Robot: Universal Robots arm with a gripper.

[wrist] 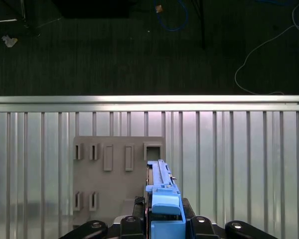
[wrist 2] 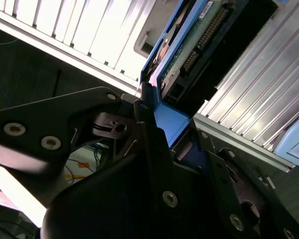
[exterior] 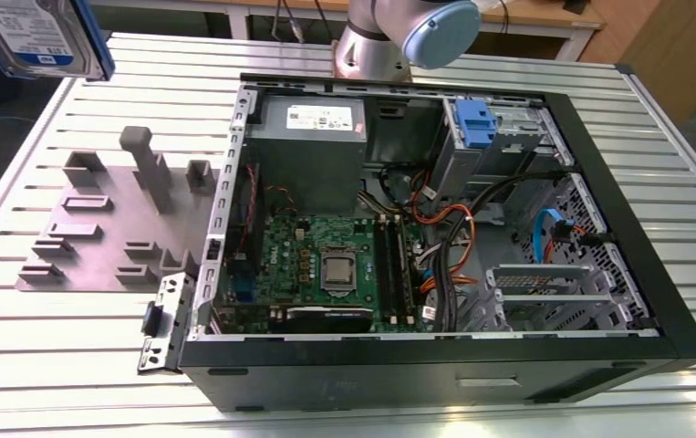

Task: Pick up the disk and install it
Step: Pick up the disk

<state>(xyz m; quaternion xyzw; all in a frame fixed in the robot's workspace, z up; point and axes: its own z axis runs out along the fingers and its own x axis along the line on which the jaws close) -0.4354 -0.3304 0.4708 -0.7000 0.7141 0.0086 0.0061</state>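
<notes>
My claw (wrist: 164, 225) is clamped shut on the blue carrier bracket of the disk (exterior: 38, 33), which hangs in the air at the far top of the exterior view's left. In the first wrist view, the disk sits over the grey fixture plate (wrist: 109, 174) on the slatted aluminium table (exterior: 67, 365). The open computer case (exterior: 445, 228) stands beside that plate, toward the exterior view's right.

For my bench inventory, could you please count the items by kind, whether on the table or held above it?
Disk, held in the hand: 1
Open computer case: 1
Grey holder plate: 1
Total: 3
</notes>
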